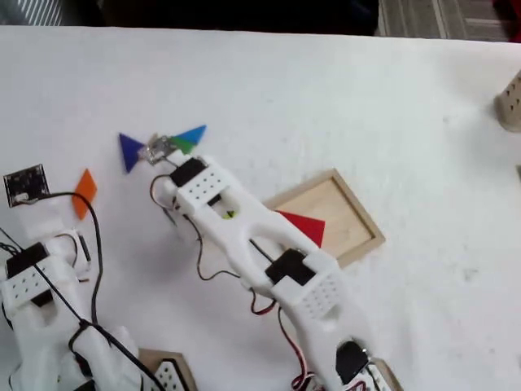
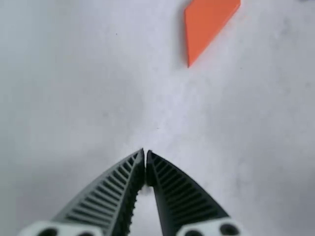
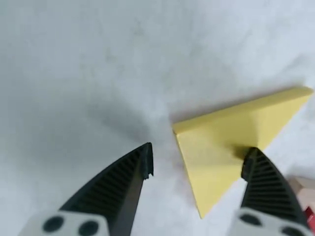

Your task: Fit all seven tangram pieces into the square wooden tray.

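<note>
The square wooden tray [image 1: 356, 213] lies right of centre with a red piece [image 1: 303, 226] in it. A yellow triangle [image 3: 231, 142] lies flat on the white table between the fingers of my open right gripper [image 3: 197, 167], one fingertip [image 3: 256, 167] over its edge. The tray's corner [image 3: 302, 189] is just beside it. My left gripper [image 2: 145, 156] is shut on nothing, low over bare table. An orange piece [image 2: 206, 24] [image 1: 84, 192] lies ahead of it. A dark blue triangle [image 1: 129, 151], a green piece [image 1: 182, 146] and a light blue piece [image 1: 194, 133] sit in a cluster at the back.
The right arm [image 1: 244, 228] stretches from the front edge across the tray's near corner. The black board [image 1: 24, 184] with a cable at the far left is the left arm's wrist camera. A perforated wooden object [image 1: 510, 102] stands at the right edge.
</note>
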Robot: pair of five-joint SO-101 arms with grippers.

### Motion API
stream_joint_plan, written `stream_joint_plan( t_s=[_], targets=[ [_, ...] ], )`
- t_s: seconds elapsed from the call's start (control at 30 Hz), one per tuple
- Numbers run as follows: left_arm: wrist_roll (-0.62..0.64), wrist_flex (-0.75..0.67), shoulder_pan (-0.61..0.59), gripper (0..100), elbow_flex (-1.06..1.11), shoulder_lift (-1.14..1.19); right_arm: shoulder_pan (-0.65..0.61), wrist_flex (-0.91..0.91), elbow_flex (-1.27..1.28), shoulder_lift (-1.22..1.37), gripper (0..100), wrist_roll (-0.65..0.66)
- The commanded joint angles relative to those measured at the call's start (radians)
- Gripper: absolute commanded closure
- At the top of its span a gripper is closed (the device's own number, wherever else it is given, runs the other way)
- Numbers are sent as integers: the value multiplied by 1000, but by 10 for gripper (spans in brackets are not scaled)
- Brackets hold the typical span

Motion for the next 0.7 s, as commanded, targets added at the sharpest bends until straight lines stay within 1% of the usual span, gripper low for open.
stream_joint_plan(
  t_s=[0.0, 0.1, 0.17, 0.4, 0.5, 0.67],
  targets=[
    [-14, -14, 8, 976, -3, -25, 44, 42, -35, 33, 769, 11],
    [-14, -14, 8, 976, -3, -25, 62, 70, -63, 58, 837, 15],
    [-14, -14, 8, 976, -3, -25, 65, 84, -78, 68, 854, 17],
    [-14, -14, 8, 976, -3, -25, 62, 88, -78, 67, 775, 15],
    [-14, -14, 8, 976, -3, -27, 61, 87, -83, 65, 757, 6],
    [-14, -14, 8, 976, -3, -27, 62, 84, -133, 61, 717, -121]
  ],
)
